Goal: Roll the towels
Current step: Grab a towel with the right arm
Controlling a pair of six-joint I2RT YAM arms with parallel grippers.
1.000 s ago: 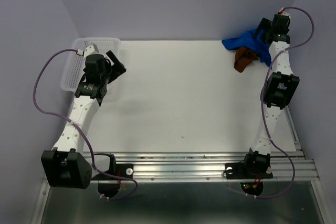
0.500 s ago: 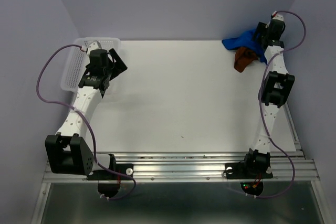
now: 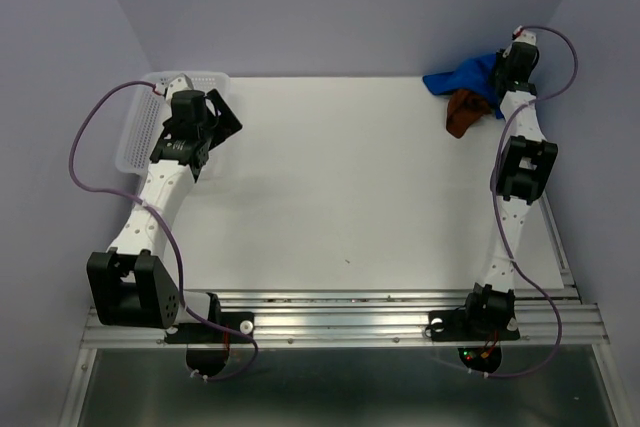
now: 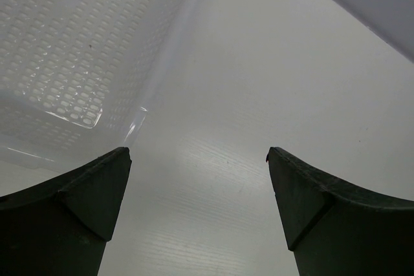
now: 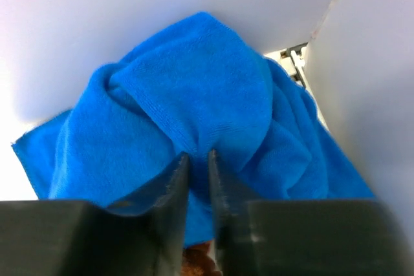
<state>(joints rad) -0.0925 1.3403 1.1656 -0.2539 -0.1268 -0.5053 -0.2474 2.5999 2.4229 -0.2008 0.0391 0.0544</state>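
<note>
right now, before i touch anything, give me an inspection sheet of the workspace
surface: white table, one small dark speck near the front
job's things: blue towel crumpled in the far right corner; rust-brown towel bunched against its near side; neither is rolled
clutter: white perforated basket at the far left edge
grippers: left gripper open and holding nothing, beside the basket; right gripper pinched on a fold of the blue towel
cables: left cable and right cable, both purple, loop off the arms and lie off the towels
surroundings: lavender walls on three sides; metal rail along the near edge
</note>
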